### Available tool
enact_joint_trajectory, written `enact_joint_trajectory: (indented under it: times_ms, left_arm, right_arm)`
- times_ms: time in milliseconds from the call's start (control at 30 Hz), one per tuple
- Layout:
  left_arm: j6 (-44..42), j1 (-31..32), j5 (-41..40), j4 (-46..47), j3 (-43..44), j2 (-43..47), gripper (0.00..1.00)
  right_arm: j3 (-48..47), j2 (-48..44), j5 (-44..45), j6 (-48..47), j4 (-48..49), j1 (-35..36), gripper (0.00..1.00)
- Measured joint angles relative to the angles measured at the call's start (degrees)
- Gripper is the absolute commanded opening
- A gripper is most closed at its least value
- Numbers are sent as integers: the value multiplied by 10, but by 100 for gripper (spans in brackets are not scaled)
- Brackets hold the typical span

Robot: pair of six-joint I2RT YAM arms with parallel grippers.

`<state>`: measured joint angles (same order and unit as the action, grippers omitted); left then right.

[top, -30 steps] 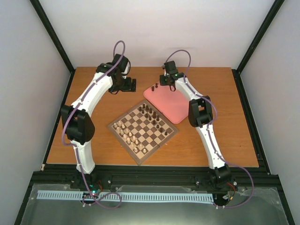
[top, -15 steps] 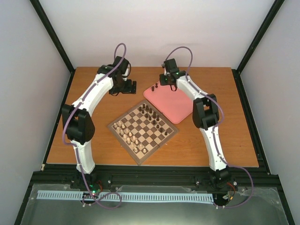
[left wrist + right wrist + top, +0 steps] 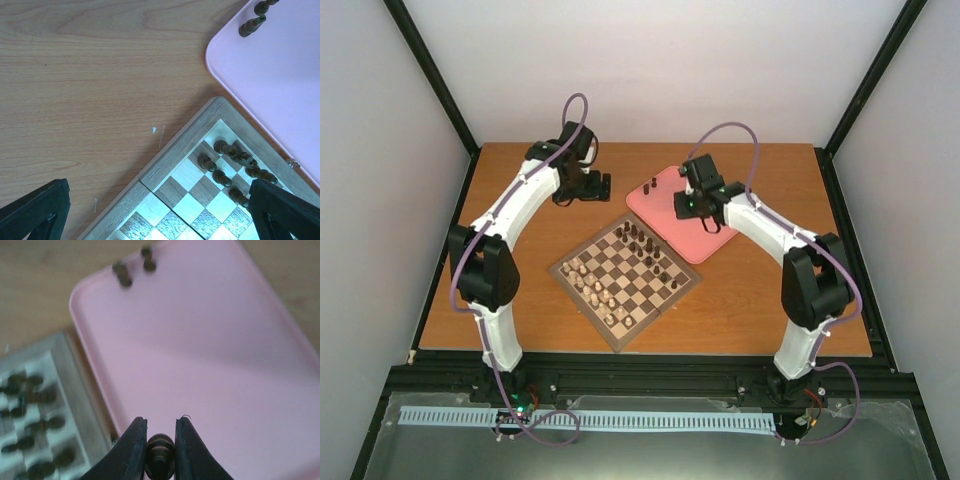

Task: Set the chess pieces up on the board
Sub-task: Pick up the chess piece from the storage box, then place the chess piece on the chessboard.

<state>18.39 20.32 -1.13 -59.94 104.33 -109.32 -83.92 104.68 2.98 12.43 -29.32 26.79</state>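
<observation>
Presently right hand (image 3: 161,432) pinches dark brown, round-topped chessman (image 3: 160,456) over pink tray (image 3: 210,340).

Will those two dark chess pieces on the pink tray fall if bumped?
The two dark brown wooden chess pieces stand tall and thin, so a nudge probably tips them. Being round, they may then roll on the smooth pink tray.

Orange-brown wooden table (image 3: 770,300), viewed from above: at centre, set cornerwise, a checkered wooden board (image 3: 176,143) with brown border; just beside its far right edge, toward the back, a pink rounded tray (image 3: 680,238). Both flat on the tabletop.
</observation>
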Motion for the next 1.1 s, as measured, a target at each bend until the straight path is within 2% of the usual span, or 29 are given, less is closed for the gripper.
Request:
enact_joint_trajectory:
  times_ms: [167, 267, 533, 833, 1100]
  left_arm:
    - [0, 0, -3, 4, -12, 11, 100]
    - [0, 0, -5, 7, -24, 19, 100]
    - [0, 0, -14, 12, -29, 20, 100]
    - [0, 0, -21, 15, -29, 20, 100]
    - [0, 0, -23, 18, -34, 20, 100]
  right_arm:
    - [133, -82, -13, 30, 0, 30, 3]
    - [181, -115, -22, 41, 8, 42, 3]
    - [297, -158, -33, 55, 104, 48, 3]
    - [331, -158, -21, 54, 201, 74, 3]
    - [337, -153, -19, 56, 241, 94, 3]
